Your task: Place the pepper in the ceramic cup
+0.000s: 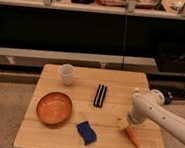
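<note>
The pepper (132,137) is a slim orange-red piece lying at the front right of the wooden table (115,81), its paler end pointing up-left. My gripper (125,123) comes in from the right on a white arm (152,111) and sits right at the pepper's paler end, touching or just over it. The ceramic cup (67,74) is a small whitish tumbler standing upright at the back left of the table, far from the gripper.
A large round orange plate (54,108) lies at the front left. A blue sponge-like item (86,132) lies at the front middle. A black ribbed object (100,95) lies in the middle. A dark shelf and counter run behind the table.
</note>
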